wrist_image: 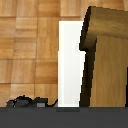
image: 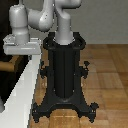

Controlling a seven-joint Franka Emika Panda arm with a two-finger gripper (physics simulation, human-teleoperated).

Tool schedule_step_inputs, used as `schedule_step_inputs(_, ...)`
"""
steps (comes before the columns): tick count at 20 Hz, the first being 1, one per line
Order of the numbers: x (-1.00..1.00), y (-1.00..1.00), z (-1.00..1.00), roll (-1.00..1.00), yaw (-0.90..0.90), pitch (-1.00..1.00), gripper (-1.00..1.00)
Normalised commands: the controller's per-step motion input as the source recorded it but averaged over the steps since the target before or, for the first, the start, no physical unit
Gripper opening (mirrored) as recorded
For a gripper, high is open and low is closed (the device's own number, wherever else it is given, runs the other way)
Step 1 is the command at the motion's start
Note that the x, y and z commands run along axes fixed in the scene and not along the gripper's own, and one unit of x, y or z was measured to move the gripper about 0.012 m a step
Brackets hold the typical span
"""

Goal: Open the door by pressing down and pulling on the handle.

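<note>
The arm is positioning the gripper (image: 20, 47) above the handle (wrist_image: 107, 30); gripper state cannot be told. Press downward squarely, then pull.

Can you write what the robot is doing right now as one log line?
stage: at door | gripper: beside white door frame, open or shut unclear | handle: close in wrist view | grip: not seen
</note>
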Motion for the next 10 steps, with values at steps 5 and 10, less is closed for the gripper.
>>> schedule_step_inputs(5,0.0,0.0,0.0,0.0,0.0,0.0,-1.0)
schedule_step_inputs(10,0.0,0.0,-0.4,0.0,0.0,-0.06,-1.0)
